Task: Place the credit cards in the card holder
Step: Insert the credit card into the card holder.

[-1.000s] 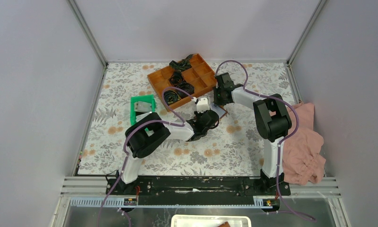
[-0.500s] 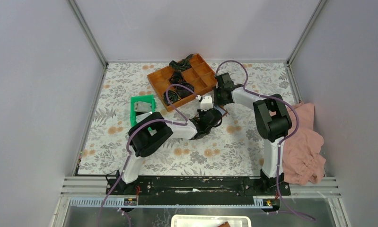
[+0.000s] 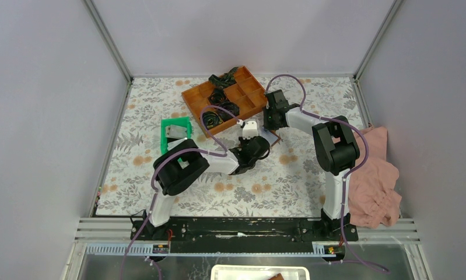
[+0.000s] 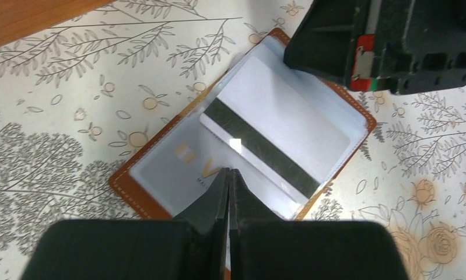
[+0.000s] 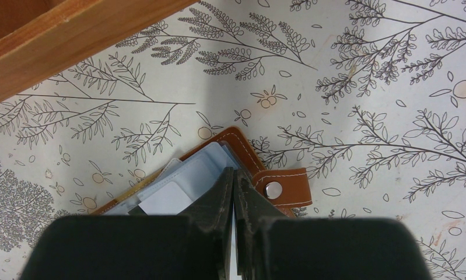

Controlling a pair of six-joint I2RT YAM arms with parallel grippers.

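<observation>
step: seating a card in the open card holder (image 4: 122, 179); the insert looks unfinished
card holder: lies open and flat on the tabletop (image 3: 248, 186), toward the far edge, just in front of the right corner of the orange tray (image 5: 73, 35)
cards: striped card (image 4: 277, 137) lies slantwise over the right half, one end under the clear pocket; gold-lettered card (image 4: 172, 169) sits in the left half
left gripper (image 4: 229, 178): fingers pressed together, holding nothing, tip over the left half near the striped card's edge
right gripper (image 5: 234, 181): narrow, tips down on the holder's far corner beside the snap tab (image 5: 280, 189); may be pinching the pocket lip, view too poor to confirm
green tray (image 3: 178, 119): a grey flat piece inside, well apart to the left
next: left tip nudges the striped card along the pocket line while the right pins the holder; push low and straight, or the card rides over the lip
</observation>
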